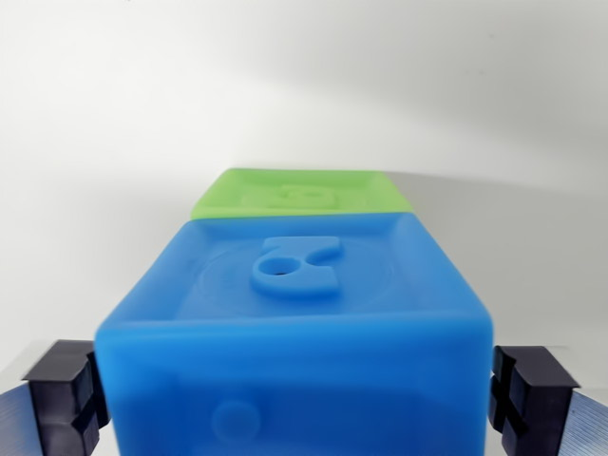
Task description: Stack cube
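Seen from the wrist: a large blue moulded-plastic cube (pixel 299 332) filling the lower half of the frame, its top face bearing a raised figure with a round hole inside a faint embossed ring, its near face showing a shallow circular mark. Gripper (pixel 299 394) straddling this cube, jaws pinching it from either side; black fingers (pixel 66 389) visible at the wrist view's left and right lower corners, each pressed against a side wall of the blue cube. Pale blue-grey finger bodies just showing at the very bottom corners.

Directly beyond the blue cube, a green moulded-plastic cube (pixel 299 195), only its top face visible, with a raised figure on it too blurred to read. Near edge of the green top hidden behind the far edge of the blue cube; touching or apart, impossible to tell from this angle.

White worktop (pixel 85 237) around both cubes, meeting a plain white backdrop (pixel 304 66) above, soft shadow falling toward the wrist view's right.
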You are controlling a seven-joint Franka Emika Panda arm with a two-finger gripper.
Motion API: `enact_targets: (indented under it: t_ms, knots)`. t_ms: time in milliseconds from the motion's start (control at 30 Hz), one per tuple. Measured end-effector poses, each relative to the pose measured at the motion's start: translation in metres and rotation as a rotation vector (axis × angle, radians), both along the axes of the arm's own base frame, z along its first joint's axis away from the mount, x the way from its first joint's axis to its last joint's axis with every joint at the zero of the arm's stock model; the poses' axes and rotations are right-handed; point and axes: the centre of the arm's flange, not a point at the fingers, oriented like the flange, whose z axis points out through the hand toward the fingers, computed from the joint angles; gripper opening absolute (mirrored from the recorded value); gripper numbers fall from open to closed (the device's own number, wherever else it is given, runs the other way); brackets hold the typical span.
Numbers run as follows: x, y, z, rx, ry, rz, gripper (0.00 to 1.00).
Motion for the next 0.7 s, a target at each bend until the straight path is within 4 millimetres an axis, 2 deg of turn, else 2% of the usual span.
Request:
enact_targets:
  t_ms: [533,700]
  knots:
    - [0.0001,0.0,0.0011,0.0,0.0,0.0,1.0]
    - [0.0007,0.0001,0.0099,0.001,-0.003,0.0,1.0]
